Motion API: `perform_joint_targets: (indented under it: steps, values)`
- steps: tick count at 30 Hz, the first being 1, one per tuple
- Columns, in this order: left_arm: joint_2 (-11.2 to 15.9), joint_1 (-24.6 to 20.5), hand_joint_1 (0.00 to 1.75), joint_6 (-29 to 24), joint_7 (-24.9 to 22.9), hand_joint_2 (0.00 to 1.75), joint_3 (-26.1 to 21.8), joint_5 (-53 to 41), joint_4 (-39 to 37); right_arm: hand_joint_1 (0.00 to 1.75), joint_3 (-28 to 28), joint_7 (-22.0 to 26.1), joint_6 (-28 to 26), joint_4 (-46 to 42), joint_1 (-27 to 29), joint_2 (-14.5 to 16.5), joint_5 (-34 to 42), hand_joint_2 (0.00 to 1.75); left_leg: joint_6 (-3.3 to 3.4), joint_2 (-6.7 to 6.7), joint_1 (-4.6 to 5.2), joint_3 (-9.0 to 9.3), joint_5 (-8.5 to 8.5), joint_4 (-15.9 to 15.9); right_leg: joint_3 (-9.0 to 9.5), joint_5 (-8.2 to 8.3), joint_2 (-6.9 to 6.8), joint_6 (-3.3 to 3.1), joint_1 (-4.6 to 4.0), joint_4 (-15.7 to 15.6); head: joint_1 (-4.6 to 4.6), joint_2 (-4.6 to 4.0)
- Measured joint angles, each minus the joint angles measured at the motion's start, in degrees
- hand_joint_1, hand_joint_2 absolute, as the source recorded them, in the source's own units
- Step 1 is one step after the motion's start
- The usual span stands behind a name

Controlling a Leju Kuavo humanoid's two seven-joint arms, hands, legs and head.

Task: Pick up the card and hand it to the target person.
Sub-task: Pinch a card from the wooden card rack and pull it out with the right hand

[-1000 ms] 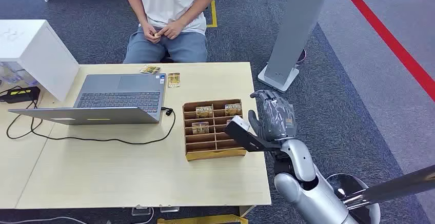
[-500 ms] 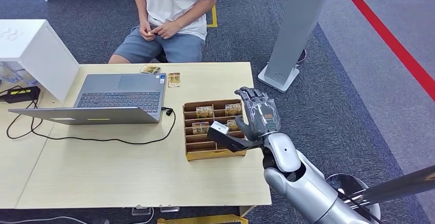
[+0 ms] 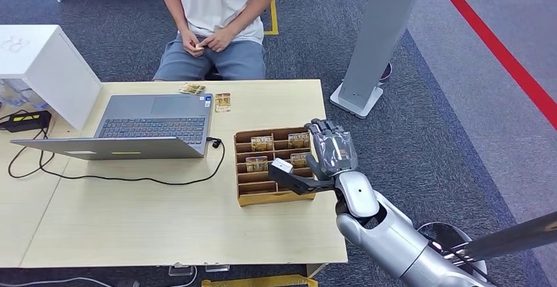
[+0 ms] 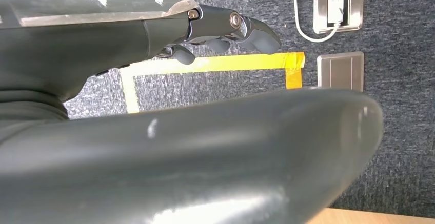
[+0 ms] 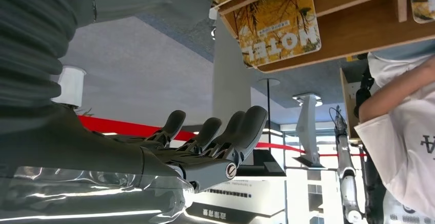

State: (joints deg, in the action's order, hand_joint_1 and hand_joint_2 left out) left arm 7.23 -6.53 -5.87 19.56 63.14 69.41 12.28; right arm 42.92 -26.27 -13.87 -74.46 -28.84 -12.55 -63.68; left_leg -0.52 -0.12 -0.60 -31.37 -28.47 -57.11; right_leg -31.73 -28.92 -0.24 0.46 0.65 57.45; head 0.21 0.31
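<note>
A brown wooden card box point(image 3: 274, 198) stands on the table's right part, with yellow hotel cards point(image 3: 261, 143) upright in its slots. My right hand point(image 3: 332, 153) hovers over the box's right side, fingers spread and holding nothing, thumb reaching across toward a card point(image 3: 256, 163). The right wrist view shows a yellow card point(image 5: 279, 26) in a wooden slot point(image 5: 359, 25) just beyond my extended fingers point(image 5: 220, 134). A person point(image 3: 217, 8) in a white shirt sits behind the table, hands together. My left hand point(image 4: 154, 39) hangs over the carpet, holding nothing.
An open grey laptop point(image 3: 148, 126) with a black cable sits left of the box. Two loose cards point(image 3: 222, 102) lie by the laptop's far corner. A white box point(image 3: 46, 64) stands at far left, a grey stand point(image 3: 374, 44) beyond the table's right edge.
My right hand shifted slightly at the card box's right side and has sunk. The person shifted their legs and hands.
</note>
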Motion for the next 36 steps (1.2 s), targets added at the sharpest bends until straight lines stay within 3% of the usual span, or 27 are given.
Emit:
perform_joint_targets:
  steps: [16, 23, 33, 36]
  values:
    - [0.00, 0.15, 0.00, -0.12, 0.00, 0.00, -0.01, 0.16, 0.00, 0.67, 2.43, -0.07, 0.00, 2.05, 0.11, -0.11, 0.74, 1.75, 0.00, 0.00, 0.00, 0.00, 0.00, 0.00, 0.00, 0.00, 0.00, 0.00, 0.00, 0.00, 0.01, 0.00]
    - [0.03, 0.27, 0.00, -0.14, 0.00, 0.00, -0.02, 0.37, 0.00, 0.72, 3.41, 0.05, -0.35, 3.21, 0.34, -0.11, 1.77, 1.75, 0.00, 0.00, 0.00, 0.00, 0.00, 0.00, 0.00, 0.00, 0.00, 0.00, 0.00, 0.00, 0.01, 0.00]
    - [0.14, 0.30, 0.00, -0.14, 0.04, 0.00, -0.04, 0.43, 0.00, 0.95, 4.55, 0.24, -1.16, 4.47, 0.37, -0.11, 2.44, 1.75, 0.00, 0.00, 0.00, 0.01, 0.00, 0.00, 0.00, 0.00, 0.00, 0.00, 0.00, 0.00, 0.01, 0.00]
    - [0.24, 0.31, 0.00, -0.14, 0.07, 0.00, -0.04, 0.46, 0.00, 1.23, 4.72, 0.22, -1.36, 4.66, 0.29, -0.11, 2.44, 1.75, 0.00, 0.01, 0.00, 0.02, 0.00, 0.00, 0.01, 0.00, 0.00, 0.00, 0.00, 0.00, 0.03, 0.00]
